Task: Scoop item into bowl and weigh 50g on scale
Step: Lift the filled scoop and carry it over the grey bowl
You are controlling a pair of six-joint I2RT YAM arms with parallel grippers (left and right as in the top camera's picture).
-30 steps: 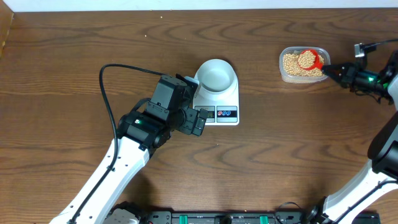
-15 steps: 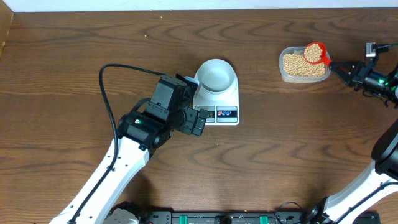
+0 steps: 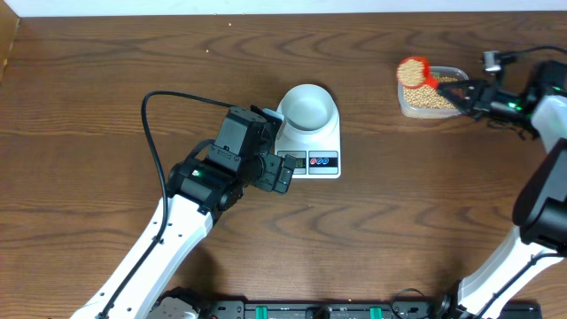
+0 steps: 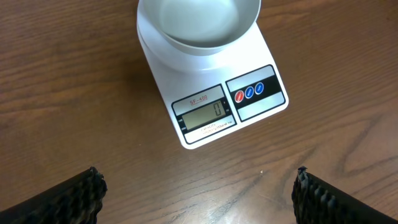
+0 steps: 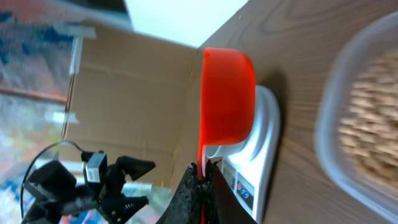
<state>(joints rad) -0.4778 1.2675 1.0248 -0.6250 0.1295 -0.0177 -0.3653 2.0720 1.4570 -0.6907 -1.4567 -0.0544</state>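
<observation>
Beans [image 3: 410,70] fill the red scoop [image 3: 423,64] pinched in the right claw [image 3: 462,96]; left claw [image 4: 198,188] gapes wide.

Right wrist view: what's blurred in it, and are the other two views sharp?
Right wrist: the tub and its beans at the right edge are smeared and the room behind is soft; the red scoop is fairly crisp. Left wrist: sharp, the scale display reads 0 clearly, mild sheen inside the bowl. Overhead: in focus, even light, soft shadows.
</observation>
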